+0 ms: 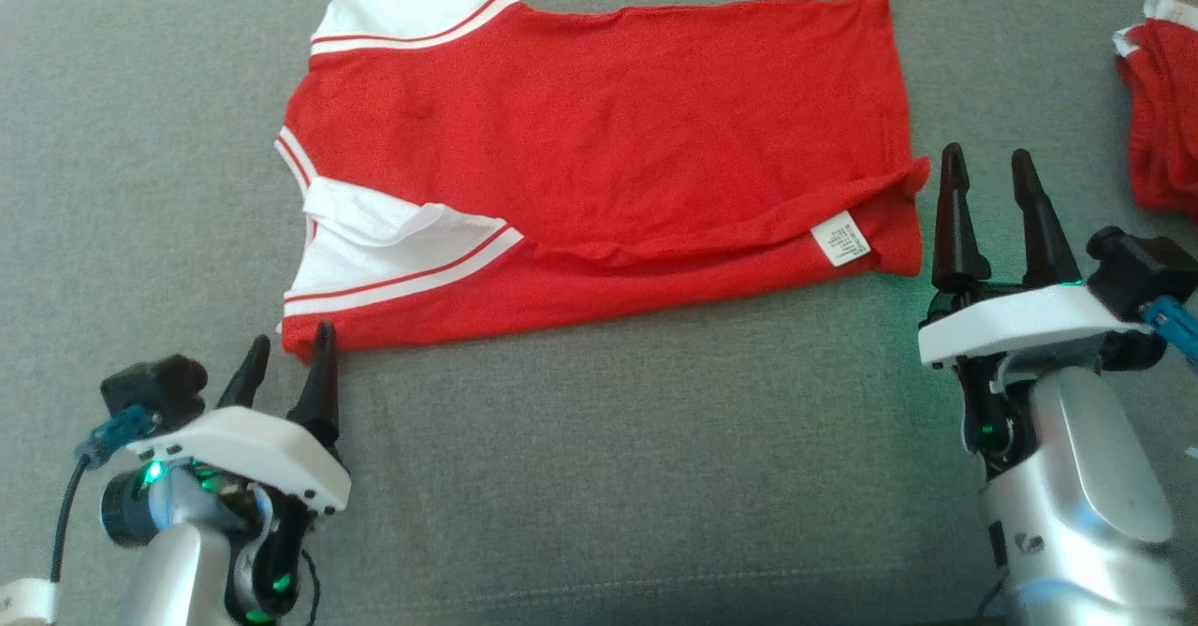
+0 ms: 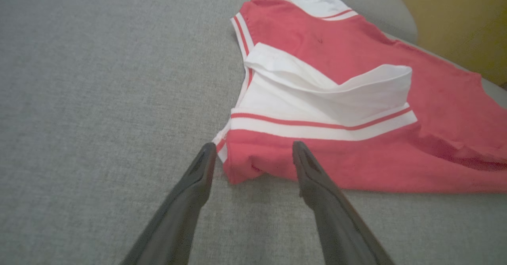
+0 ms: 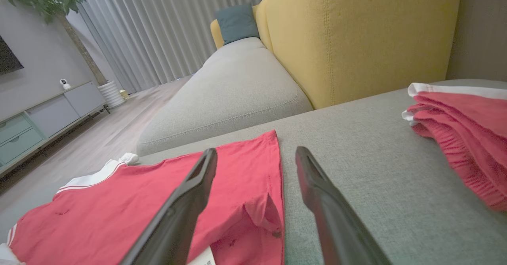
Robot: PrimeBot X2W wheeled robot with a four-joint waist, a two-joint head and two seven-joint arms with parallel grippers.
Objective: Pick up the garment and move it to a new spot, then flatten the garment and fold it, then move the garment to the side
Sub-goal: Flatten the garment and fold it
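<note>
Though both gape wide, empty: shirt [image 1: 599, 130] corner between left claw [image 1: 291, 336] tips, hem [image 1: 900, 93] just left of right claw [image 1: 987, 152]. Risk: single-layer pinch would unfold flap [image 1: 884, 196] there.

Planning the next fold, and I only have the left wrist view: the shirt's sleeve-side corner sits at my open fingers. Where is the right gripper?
Observer: The right gripper is open and gripping nothing, just beside the hem end of the red shirt.
Operator: Is that hem end lying flat?
Observer: No, the near hem corner is turned over, with a white care label showing beside it.
Operator: Anything else on that side?
Observer: A second red garment lies folded further right on the grey cushion, apart from the shirt.
</note>
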